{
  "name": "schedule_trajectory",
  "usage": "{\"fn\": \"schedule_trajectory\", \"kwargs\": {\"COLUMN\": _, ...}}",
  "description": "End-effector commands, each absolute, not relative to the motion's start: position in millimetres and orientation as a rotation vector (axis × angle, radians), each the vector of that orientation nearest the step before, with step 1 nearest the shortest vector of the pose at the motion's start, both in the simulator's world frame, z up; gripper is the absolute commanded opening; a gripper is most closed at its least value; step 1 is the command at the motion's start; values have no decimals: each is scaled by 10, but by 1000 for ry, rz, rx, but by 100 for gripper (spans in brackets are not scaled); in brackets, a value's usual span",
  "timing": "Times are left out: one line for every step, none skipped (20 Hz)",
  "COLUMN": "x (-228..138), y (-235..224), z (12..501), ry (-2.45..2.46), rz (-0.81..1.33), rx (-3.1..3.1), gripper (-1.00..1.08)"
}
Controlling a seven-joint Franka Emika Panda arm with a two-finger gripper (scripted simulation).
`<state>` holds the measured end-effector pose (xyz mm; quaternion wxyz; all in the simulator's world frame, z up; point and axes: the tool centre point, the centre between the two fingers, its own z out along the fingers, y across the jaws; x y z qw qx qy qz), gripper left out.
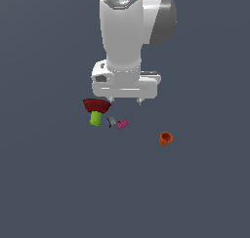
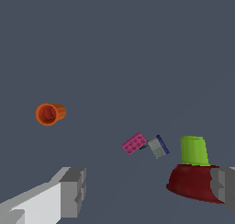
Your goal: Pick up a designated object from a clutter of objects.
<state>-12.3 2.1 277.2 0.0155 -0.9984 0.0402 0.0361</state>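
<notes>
1. In the exterior view the arm (image 1: pixel 131 37) hung down from the top of the picture over a plain grey floor (image 1: pixel 49 183) whose edges lay outside the frame.
2. The gripper (image 1: pixel 126 101) stood open, its two short fingertips (image 1: pixel 139 101) set wide apart and holding nothing.
3. The bowl (image 1: pixel 96 105) sat just below the gripper's finger on the exterior view's left, and the green cylinder (image 1: pixel 96 118) touched the bowl's near side.
4. The grey piece (image 1: pixel 112 121) — the task's thing — lay just beside the cylinder on the exterior view's right, with a dark blue edge on its side toward the cylinder.
5. The brick (image 1: pixel 122 123) lay against or very close to the grey piece on its far side from the cylinder; whether they touched could not be told there.
6. The cup (image 1: pixel 165 138) lay well apart from the rest, toward the exterior view's right.
7. In the wrist view both fingers showed as grey blocks at the picture's edge, one (image 2: pixel 73 191) with its white mount and the other (image 2: pixel 225 184) overlapping the bowl (image 2: pixel 193 184) — nothing lay between them.
8. The cylinder (image 2: pixel 194 150) lay on its side against the bowl.
9. The grey piece (image 2: pixel 157 147) lay tilted, its navy edge turned toward the cylinder, and its other end met a corner of the studded pink brick (image 2: pixel 134 143).
10. The cup (image 2: pixel 49 114) stood upright with its mouth toward the camera, far from the cluster.
</notes>
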Motion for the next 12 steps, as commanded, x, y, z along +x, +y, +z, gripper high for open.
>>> {"fn": "schedule_trajectory", "kwargs": {"x": -131, "y": 12, "z": 2693, "ry": 170, "rz": 111, "rx": -3101, "gripper": 100}}
{"fn": "schedule_trajectory", "kwargs": {"x": -135, "y": 7, "z": 2653, "ry": 193, "rz": 110, "rx": -3098, "gripper": 100}}
{"fn": "schedule_trajectory", "kwargs": {"x": -140, "y": 2, "z": 2609, "ry": 219, "rz": 109, "rx": -3095, "gripper": 100}}
{"fn": "schedule_trajectory", "kwargs": {"x": -146, "y": -5, "z": 2562, "ry": 248, "rz": 108, "rx": -3091, "gripper": 100}}
{"fn": "schedule_trajectory", "kwargs": {"x": -153, "y": -12, "z": 2510, "ry": 279, "rz": 107, "rx": -3087, "gripper": 100}}
{"fn": "schedule_trajectory", "kwargs": {"x": -161, "y": -20, "z": 2454, "ry": 313, "rz": 106, "rx": -3082, "gripper": 100}}
{"fn": "schedule_trajectory", "kwargs": {"x": -171, "y": -29, "z": 2395, "ry": 349, "rz": 104, "rx": -3076, "gripper": 100}}
{"fn": "schedule_trajectory", "kwargs": {"x": -183, "y": -39, "z": 2332, "ry": 388, "rz": 103, "rx": -3069, "gripper": 100}}
{"fn": "schedule_trajectory", "kwargs": {"x": -197, "y": -50, "z": 2265, "ry": 430, "rz": 101, "rx": -3062, "gripper": 100}}
{"fn": "schedule_trajectory", "kwargs": {"x": -212, "y": -62, "z": 2194, "ry": 475, "rz": 99, "rx": -3054, "gripper": 100}}
{"fn": "schedule_trajectory", "kwargs": {"x": -231, "y": -76, "z": 2120, "ry": 523, "rz": 98, "rx": -3045, "gripper": 100}}
{"fn": "schedule_trajectory", "kwargs": {"x": -252, "y": -92, "z": 2042, "ry": 573, "rz": 96, "rx": -3035, "gripper": 100}}
